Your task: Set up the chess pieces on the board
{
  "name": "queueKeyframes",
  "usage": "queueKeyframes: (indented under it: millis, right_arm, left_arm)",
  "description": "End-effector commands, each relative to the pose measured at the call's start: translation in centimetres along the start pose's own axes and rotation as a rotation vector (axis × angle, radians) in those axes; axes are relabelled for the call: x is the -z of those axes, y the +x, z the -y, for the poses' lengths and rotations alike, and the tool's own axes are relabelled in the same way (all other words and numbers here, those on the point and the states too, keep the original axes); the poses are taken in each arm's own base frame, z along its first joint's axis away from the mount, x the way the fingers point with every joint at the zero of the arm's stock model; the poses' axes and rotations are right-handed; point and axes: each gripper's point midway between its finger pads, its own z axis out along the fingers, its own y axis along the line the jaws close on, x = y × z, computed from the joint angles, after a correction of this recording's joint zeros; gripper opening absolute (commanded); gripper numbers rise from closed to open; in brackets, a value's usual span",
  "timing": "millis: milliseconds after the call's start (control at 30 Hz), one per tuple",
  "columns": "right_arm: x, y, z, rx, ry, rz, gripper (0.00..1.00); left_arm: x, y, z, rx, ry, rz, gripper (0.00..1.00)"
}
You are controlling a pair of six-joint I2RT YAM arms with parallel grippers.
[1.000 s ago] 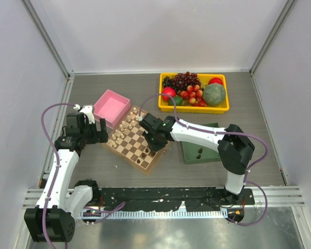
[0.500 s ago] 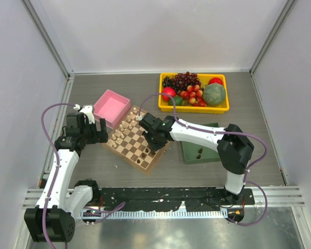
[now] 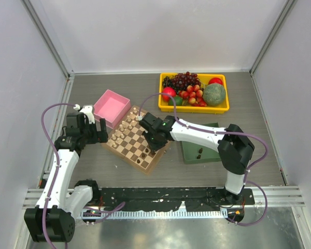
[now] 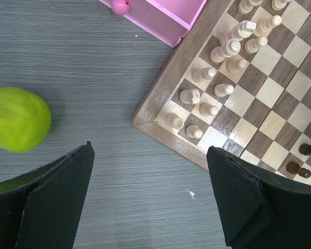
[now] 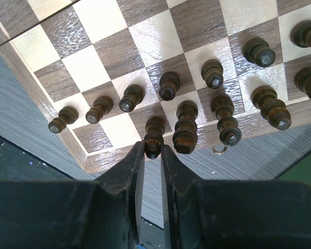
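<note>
So the dark chess pieces (image 5: 186, 132) are little turned-wood figures, near-black and glossy with round knobby tops. In the right wrist view they're bunched in two loose rows along the lower edge of the board (image 5: 145, 31). One dark piece (image 5: 154, 136) is at the bottom middle of that view, right by the board's border, and the right claw (image 5: 152, 153) is pinching it. Its two flat black fingers are almost pressed together with just the slim piece between them, and I can't tell if the foot is on the wood or just off it. The board itself is flat polished wood with tan and walnut-brown checks, visible grain and a tan rim, lying turned diagonally a bit left of centre in the top view. The cream pieces (image 4: 225, 49), pale matte wood, stand in rows in the upper right of the left wrist view. The left claw (image 4: 150, 155) hangs over the grey wood-grain table (image 4: 93, 78) just off the board's corner, chunky black fingers spread wide with nothing in them. A lumpy lime-green pear-shaped thing (image 4: 18, 118) lies at the left of that view, and a square pink box (image 4: 160, 15) sits just beside the board at the top. In the top view a dark green square tray (image 3: 207, 154) sits right of the board with a couple of dark specks on it. A yellow plastic bin (image 3: 194, 110) of grapes and other fruit is at the upper right.
</note>
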Motion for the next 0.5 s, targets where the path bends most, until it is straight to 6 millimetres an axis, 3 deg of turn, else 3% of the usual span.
queueKeyframes:
  millis: [0,467]
  right_arm:
    - [2.4,-1.8,-1.7,0.017,-0.077,0.068,0.13]
    - [1.3,-1.2,-1.6,0.02,-0.074,0.041,0.16]
  left_arm:
    - [0.8,-1.8,0.3,-0.022,0.008,0.053,0.99]
    - [0.8,-1.8,0.2,-0.022,0.005,0.054,0.99]
